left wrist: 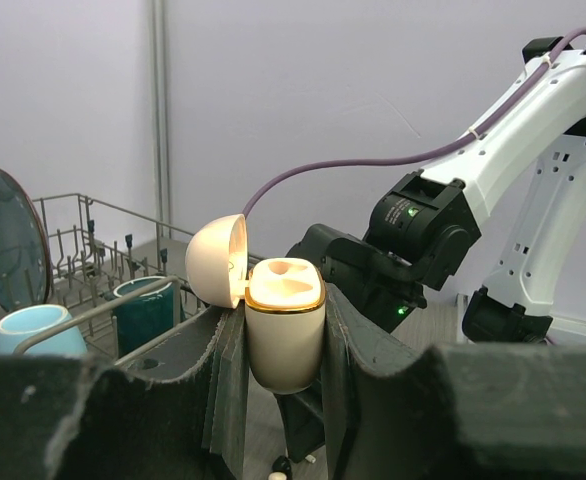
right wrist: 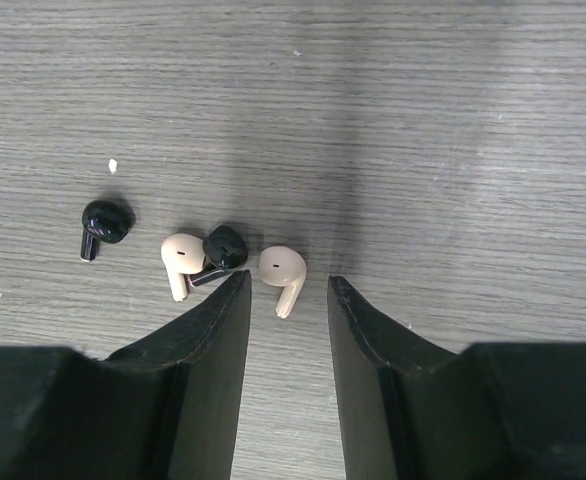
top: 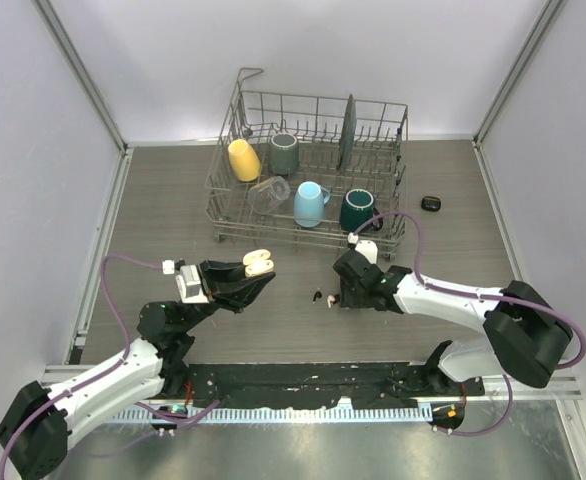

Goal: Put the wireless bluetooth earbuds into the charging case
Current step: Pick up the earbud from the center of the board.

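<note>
Glossy plastic earbuds [right wrist: 282, 270], smooth plastic case [left wrist: 285, 340], matt wood-grain table [right wrist: 423, 120], metal wire rack [top: 313, 105]

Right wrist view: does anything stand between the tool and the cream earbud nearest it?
Nothing visible does. The right tool is open, and the nearest cream earbud lies on the table at the mouth of its gap. A black earbud lies close beside it, by one finger, and could get nudged.
</note>
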Robot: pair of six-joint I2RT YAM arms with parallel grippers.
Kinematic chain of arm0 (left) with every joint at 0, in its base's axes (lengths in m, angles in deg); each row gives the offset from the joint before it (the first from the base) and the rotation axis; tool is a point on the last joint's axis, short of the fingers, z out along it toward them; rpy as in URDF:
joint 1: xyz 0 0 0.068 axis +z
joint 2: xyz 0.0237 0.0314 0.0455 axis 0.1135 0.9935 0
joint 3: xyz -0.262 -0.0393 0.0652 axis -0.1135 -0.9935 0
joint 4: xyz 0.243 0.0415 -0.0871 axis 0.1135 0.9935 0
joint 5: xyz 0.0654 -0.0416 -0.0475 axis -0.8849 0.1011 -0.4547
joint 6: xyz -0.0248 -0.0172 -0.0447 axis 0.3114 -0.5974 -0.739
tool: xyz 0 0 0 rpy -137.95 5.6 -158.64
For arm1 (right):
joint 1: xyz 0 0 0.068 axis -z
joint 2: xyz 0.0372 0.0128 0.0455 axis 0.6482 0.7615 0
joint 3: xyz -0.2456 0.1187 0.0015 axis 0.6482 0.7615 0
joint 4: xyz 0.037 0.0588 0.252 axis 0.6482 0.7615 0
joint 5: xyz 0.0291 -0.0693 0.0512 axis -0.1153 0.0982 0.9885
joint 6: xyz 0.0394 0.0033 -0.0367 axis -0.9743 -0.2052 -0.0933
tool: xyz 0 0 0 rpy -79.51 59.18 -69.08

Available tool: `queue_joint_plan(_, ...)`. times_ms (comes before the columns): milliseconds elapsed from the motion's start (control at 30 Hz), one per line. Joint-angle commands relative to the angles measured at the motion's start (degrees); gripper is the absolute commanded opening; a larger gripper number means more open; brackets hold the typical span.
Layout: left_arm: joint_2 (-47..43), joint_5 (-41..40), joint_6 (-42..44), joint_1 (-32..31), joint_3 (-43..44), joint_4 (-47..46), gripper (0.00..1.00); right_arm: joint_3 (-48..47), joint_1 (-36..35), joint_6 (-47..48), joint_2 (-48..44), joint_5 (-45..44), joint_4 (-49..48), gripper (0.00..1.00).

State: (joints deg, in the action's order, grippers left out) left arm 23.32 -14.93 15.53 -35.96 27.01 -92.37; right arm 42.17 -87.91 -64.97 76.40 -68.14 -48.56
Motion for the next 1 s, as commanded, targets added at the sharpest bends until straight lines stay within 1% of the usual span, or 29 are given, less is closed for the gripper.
queue_joint_plan(0, -0.5, -1.2, 1.4, -0.2, -0.2, -1.9, 0.0, -3.1, 0.2, 2.3, 1.2, -1.8, -1.3, 0.42)
queue_joint_plan(633, -0.4, -1.4, 1.5, -0.2, -0.4, -1.8, 0.0, -2.8, 1.5, 4.3, 3.8, -1.7, -2.0, 0.34)
queue_joint_plan(833, 0.0, -1.5, 1.5, -0.2, -0.4, -1.9, 0.0, -2.4, 1.9, 3.7, 3.1, -1.6, -2.0, 0.32)
queue_joint_plan(967, 0.1, -1.4, 1.5, -0.2, -0.4, -2.0, 0.0, -2.1, 1.9, 3.2, 2.8, -1.0, -2.0, 0.32)
